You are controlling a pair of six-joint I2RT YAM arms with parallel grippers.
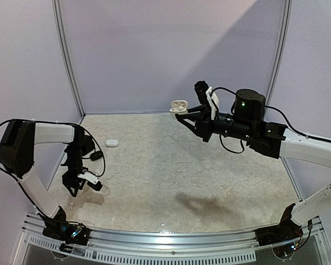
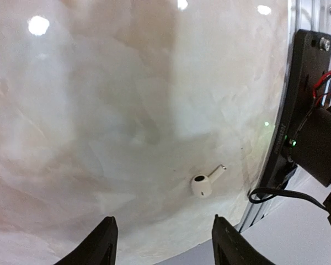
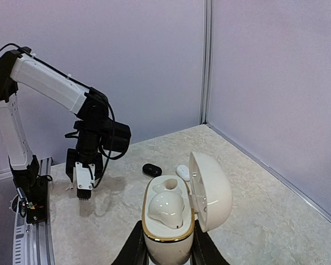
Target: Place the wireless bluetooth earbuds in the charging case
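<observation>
A white earbud with a short stem lies alone on the pale tabletop near the left front edge. My left gripper hangs just above and short of it, open, with nothing between its fingers. In the top view this gripper points down at the table's left side. My right gripper is shut on the white, gold-rimmed charging case, held in the air at mid-table with its lid open. One white earbud sits in the case beside an empty socket.
A small white pill-shaped case and a black one lie on the table behind the left arm. The left arm's black base and cables stand at the metal front rail. Walls close in the back and sides.
</observation>
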